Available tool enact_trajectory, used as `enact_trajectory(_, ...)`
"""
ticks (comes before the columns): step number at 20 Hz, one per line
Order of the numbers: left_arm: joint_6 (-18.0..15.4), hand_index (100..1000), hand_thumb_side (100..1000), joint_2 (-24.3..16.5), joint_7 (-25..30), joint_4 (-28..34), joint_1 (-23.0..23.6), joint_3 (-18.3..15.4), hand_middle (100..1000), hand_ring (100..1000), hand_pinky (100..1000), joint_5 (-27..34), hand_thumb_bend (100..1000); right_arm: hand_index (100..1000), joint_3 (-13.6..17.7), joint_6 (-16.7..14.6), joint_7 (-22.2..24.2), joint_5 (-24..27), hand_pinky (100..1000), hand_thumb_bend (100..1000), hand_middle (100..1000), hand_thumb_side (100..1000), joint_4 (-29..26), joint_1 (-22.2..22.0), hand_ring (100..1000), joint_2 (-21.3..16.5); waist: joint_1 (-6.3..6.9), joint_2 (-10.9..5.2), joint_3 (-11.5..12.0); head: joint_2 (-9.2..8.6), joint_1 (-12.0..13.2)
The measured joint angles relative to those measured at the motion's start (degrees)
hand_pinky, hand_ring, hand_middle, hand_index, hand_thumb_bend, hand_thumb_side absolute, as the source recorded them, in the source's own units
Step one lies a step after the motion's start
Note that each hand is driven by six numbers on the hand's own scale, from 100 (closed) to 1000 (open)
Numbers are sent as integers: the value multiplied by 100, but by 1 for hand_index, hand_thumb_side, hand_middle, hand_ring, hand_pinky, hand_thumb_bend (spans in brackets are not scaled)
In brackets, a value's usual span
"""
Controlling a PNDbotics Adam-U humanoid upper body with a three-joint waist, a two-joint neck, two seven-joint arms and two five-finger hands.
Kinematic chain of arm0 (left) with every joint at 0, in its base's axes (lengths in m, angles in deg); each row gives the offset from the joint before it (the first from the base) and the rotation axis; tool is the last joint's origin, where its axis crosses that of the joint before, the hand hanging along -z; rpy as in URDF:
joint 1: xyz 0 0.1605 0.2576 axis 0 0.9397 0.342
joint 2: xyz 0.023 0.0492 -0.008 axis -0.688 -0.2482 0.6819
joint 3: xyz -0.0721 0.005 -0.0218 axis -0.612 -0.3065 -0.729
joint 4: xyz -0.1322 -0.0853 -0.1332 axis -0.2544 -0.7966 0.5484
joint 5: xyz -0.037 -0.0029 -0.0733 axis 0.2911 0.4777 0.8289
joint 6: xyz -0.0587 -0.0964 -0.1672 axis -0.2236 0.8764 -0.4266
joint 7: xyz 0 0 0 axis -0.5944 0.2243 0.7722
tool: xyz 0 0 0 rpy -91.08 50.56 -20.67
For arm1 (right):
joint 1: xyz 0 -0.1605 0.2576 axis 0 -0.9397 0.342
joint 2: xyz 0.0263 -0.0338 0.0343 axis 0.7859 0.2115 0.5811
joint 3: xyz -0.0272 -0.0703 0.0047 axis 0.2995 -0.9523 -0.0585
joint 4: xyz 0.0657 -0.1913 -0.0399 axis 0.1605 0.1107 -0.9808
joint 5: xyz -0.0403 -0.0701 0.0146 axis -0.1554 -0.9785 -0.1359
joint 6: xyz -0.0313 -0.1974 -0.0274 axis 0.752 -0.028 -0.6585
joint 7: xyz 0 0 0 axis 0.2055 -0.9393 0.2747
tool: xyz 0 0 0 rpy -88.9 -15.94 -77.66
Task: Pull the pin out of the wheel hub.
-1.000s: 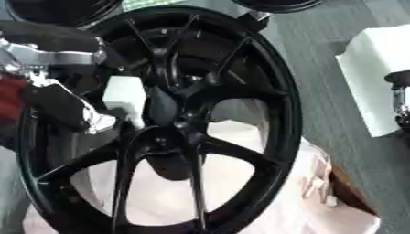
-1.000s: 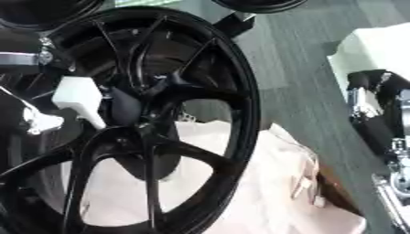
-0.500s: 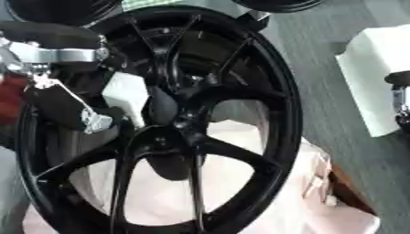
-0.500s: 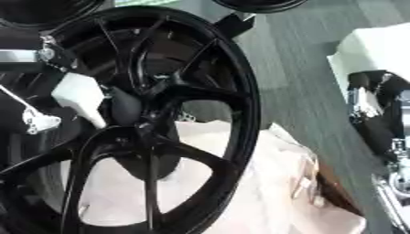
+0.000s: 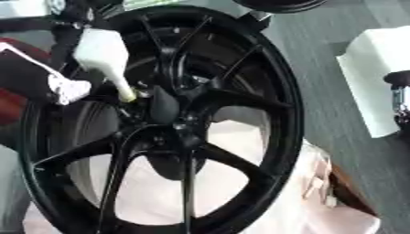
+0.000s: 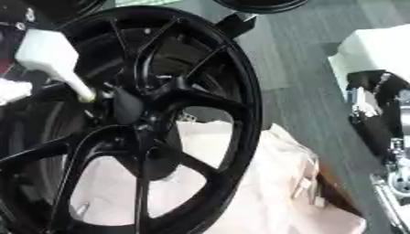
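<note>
Up close, the black wheel hub [image 5: 172, 123] stands on pale cloth [image 6: 264, 192]; neither hand's grasp can be told.

Grey plank floor [image 5: 336, 114] (white block [image 5: 376, 77] right)

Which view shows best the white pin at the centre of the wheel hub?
The left eye view: the white pin shows whole, tip at the wheel hub centre. In the right eye view it sits at the left edge, nearly cut.

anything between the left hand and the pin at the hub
Nothing visible does. The white pin runs with its tip at the wheel hub, between the black spokes. The left hand is already beside the pin, though its grip is unclear.
</note>
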Motion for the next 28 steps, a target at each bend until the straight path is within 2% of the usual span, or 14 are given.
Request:
enact_trajectory(5,24,435,238,-44,-576,-641,14,-672,238,489,678,-39,100,624,17,-18,-13,0,814,100,583,542,0,-13,714,-4,-20,-15,72,11,-3)
enact_trajectory(10,-108,444,250,-141,-1255,-1875,301,-1272,241,491,680,-304,100,625,46,-51,-24,0,815,100,584,538,0,-14,715,-6,-42,-21,84,11,-3)
enact_trajectory(15,-443,471,230,-191,-1723,-2803,788,-1552,274,504,683,-650,100,626,56,-74,-40,4,815,100,584,537,0,-7,715,-6,-97,-21,81,1,-1)
enact_trajectory(16,-496,521,229,-191,-1763,-2921,882,-1560,319,515,689,-690,100,626,57,-76,-39,8,815,100,584,536,0,-3,715,-6,-107,-21,79,0,3)
enact_trajectory(17,-546,616,228,-191,-1788,-3019,966,-1560,374,536,703,-718,100,626,58,-80,-36,18,815,100,585,535,0,3,715,-6,-117,-21,74,-2,7)
enact_trajectory(18,-597,754,220,-188,-1803,-3103,1044,-1559,486,603,736,-737,100,626,59,-88,-28,30,815,100,585,533,0,13,716,-6,-129,-21,65,-6,14)
enact_trajectory(19,-661,833,201,-181,-1801,-3174,1119,-1554,598,689,777,-741,100,626,61,-97,-19,43,815,100,585,533,0,25,716,-6,-138,-21,52,-23,28)
enact_trajectory(20,-733,885,332,-174,-1767,-3231,1181,-1536,705,767,818,-740,100,626,63,-101,-16,50,815,100,585,533,0,28,716,-6,-151,-21,40,-42,38)
enact_trajectory(21,-820,922,646,-164,-1693,-3287,1234,-1508,781,829,860,-734,100,625,64,-105,-13,53,815,100,585,533,0,36,716,-6,-159,-21,31,-52,50)
enact_trajectory(22,-918,949,848,-143,-1590,-3339,1278,-1480,833,874,895,-733,177,625,66,-110,-8,56,815,100,585,533,0,40,716,-6,-166,-21,25,-59,55)
enact_trajectory(23,-1013,956,924,-122,-1471,-3390,1318,-1455,841,879,900,-734,223,625,66,-115,-2,58,815,100,585,533,0,40,715,-6,-171,-21,18,-69,58)
enact_trajectory(24,-1099,960,964,-104,-1354,-3434,1345,-1445,846,883,903,-744,248,625,67,-120,2,63,815,100,585,534,0,41,715,-6,-175,-21,12,-74,59)
enact_trajectory(28,-1316,953,995,-45,-1043,-3566,1374,-1443,835,874,895,-790,193,625,77,-124,6,76,815,100,585,533,0,41,716,-5,-191,-21,12,-92,71)
